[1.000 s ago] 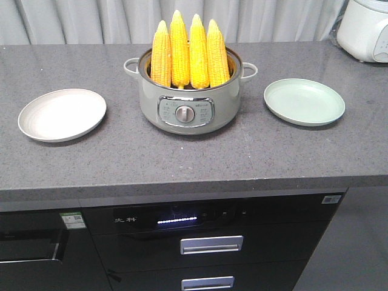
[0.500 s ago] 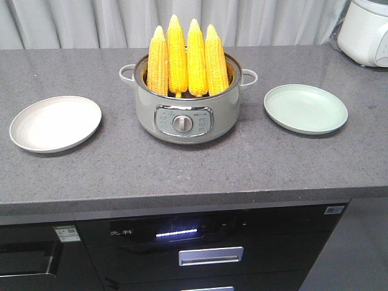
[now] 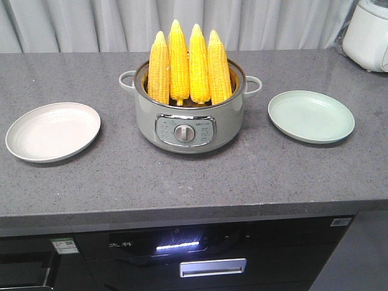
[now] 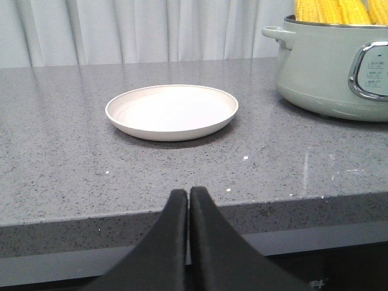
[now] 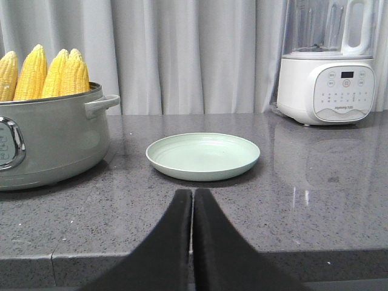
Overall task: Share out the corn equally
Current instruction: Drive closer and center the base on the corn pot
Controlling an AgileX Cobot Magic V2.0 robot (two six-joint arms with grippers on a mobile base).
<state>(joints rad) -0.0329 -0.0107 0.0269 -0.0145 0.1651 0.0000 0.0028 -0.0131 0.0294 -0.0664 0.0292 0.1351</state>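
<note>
Grey stone counter [image 3: 182, 182], pale curtain [image 3: 91, 24] behind; grey-green electric pot [image 3: 188, 124] stands at the middle of the counter, handles at both sides, control panel and round dial [image 3: 183, 133] facing forward.

Corn [image 3: 189, 63]: four yellow cobs, all inside the pot, standing upright side by side in a row, pointed tips up, upper halves above the rim; neighbours touching or nearly so.

Cream plate [image 3: 53, 131] to the left of the pot, well apart from it, nothing on it; green plate [image 3: 311, 116] to the right, also apart from the pot, nothing on it; no cob on either plate.

White blender [image 5: 330, 79] at the far right back of the counter, beyond the green plate.

Left gripper [image 4: 188, 200]: black fingers pressed together, clenched on nothing; held low at the front counter edge, facing the cream plate.

Right gripper [image 5: 193, 203]: fingers likewise pressed together, nothing between them; low at the counter edge, facing the green plate.

Below the counter: dark cabinet front with a lit display strip [image 3: 177, 245] and a metal drawer handle [image 3: 212, 267].
</note>
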